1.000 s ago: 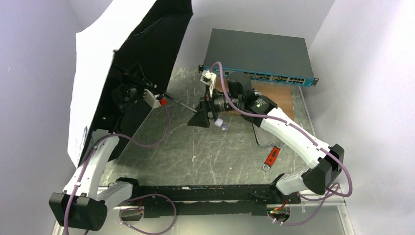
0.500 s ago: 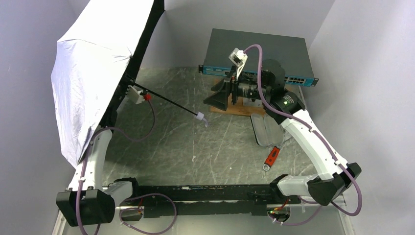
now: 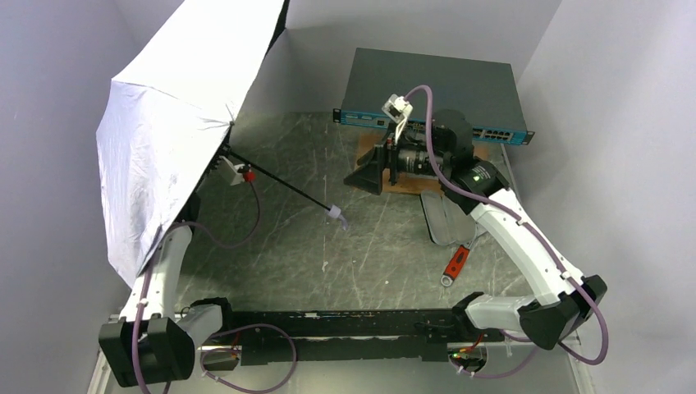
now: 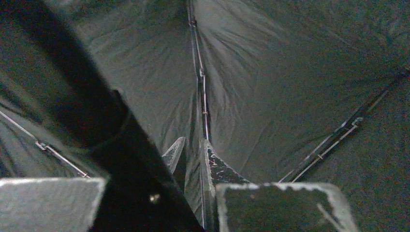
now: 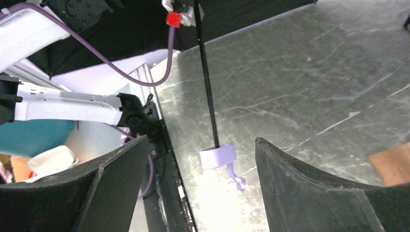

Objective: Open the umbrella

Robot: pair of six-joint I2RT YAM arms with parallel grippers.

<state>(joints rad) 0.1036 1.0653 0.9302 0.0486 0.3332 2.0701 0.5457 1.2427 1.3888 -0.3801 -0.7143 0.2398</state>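
Well, the compact umbrella [image 3: 164,139] stands open at the left of the grey veined table [image 3: 353,263], its silvery white face turned up. Its thin black shaft [image 3: 283,182] slants down to the small pale handle [image 3: 336,215]. From above, the canopy hides the left gripper [image 4: 193,157]. That gripper's own camera shows black lining, ribs, and fingers narrow about the umbrella's shaft. The right gripper [image 5: 200,141], near the dark grey flat box with a teal front [image 3: 431,82], is spread wide and holds nothing. The markings on that front are too small to read.
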